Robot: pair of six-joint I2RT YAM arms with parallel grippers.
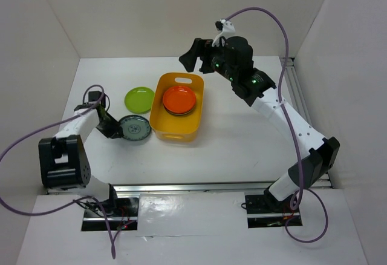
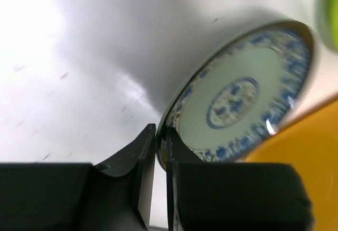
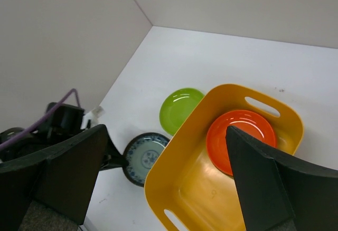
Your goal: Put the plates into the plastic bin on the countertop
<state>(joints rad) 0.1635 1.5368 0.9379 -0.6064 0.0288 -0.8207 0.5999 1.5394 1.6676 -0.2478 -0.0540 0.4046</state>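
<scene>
Left wrist view: the left end effector (image 2: 158, 138) is narrow, its 2 fingers (image 2: 143, 154) pinching the near rim of the blue plate (image 2: 237, 99), which fills the right half of the frame. The plate looks tipped up off the desk (image 2: 95, 57), with a shadow under it, though how far it is lifted cannot be told. A corner of the bin (image 2: 301, 157) shows at lower right, just beyond the plate.

In the top view the coming move turns on 1 relation: the bin (image 1: 175, 129) lies directly right of the held plate, its left wall just beside the plate's far edge. The left arm reaches in from the left, so the plate is between end effector and bin. The carry is likely a short lift over the wall and a move right. The plate's free edge leads and could clip the rim if it stays low.

An orange plate (image 1: 179, 98) already sits in the upper part of the bin, on something darker. A green plate (image 1: 139, 99) lies on the desk at the bin's upper left, nearer the left arm.

The right end effector (image 3: 166, 133) hangs high above the bin, wide and holding nothing.
</scene>
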